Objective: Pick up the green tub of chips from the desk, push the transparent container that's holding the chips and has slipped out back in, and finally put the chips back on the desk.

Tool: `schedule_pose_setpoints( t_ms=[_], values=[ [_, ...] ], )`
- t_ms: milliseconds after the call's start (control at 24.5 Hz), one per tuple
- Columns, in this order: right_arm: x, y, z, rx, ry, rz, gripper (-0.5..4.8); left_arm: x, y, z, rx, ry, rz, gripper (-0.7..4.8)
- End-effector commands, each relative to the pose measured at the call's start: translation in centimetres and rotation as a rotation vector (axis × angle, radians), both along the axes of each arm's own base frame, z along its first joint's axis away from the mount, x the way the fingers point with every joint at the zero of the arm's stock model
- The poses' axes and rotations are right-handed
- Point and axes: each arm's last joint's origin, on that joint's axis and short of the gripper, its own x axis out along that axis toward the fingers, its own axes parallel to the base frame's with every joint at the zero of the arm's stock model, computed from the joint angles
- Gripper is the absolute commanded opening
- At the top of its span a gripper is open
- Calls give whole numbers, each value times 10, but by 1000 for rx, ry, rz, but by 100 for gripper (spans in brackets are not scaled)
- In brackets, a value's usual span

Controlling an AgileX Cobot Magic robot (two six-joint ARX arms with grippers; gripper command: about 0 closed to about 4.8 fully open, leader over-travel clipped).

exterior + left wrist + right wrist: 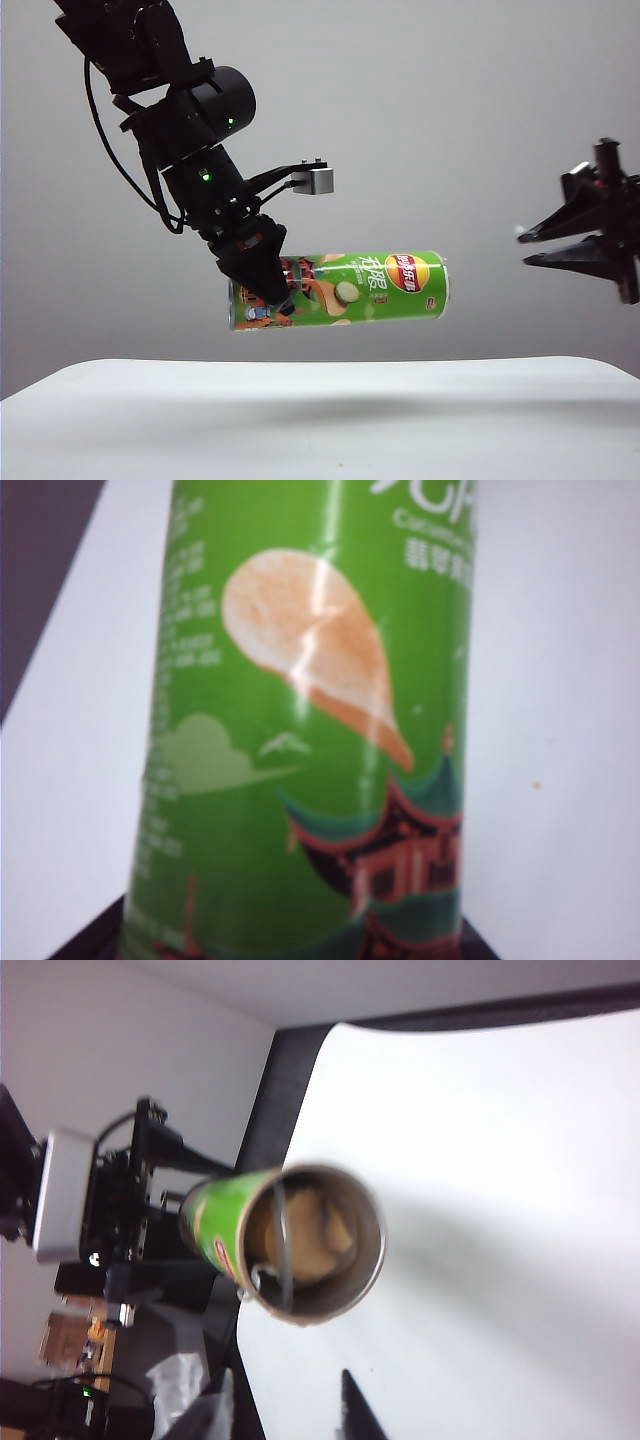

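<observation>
While the left tool (262, 283) clamps its closed end above the desk (320, 420), the green tub of chips (370, 288) reads light, slick, crushable; right tool (530, 248) stands apart, fingers spread.

The long bright-green cylindrical chip canister (340, 290), red-and-yellow oval logo and white characters showing, hangs level in the air above the plain white desk (320, 420), clear of the surface. Red pagoda art wraps its left end, which is gripped; its open silver-rimmed mouth faces right. Down the mouth, the clear thin plastic tray (282, 1250) sits inside the tube, its lip barely showing at the rim, and the pale-yellow curved chips (312, 1235) lie stacked in it, blurred.
</observation>
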Motion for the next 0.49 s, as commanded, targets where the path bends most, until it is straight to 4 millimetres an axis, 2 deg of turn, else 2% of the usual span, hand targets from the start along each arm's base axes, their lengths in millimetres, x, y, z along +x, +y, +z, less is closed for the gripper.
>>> schedule_pose_setpoints(
  t_ms=[41,490],
  values=[
    [-3,-9,8,8,-16,-20,126,3,2,-2,2,-6,-16,332],
    [-4,-6,12,4,-40,-8,126,13,6,-46,68,75,-41,332]
  ],
)
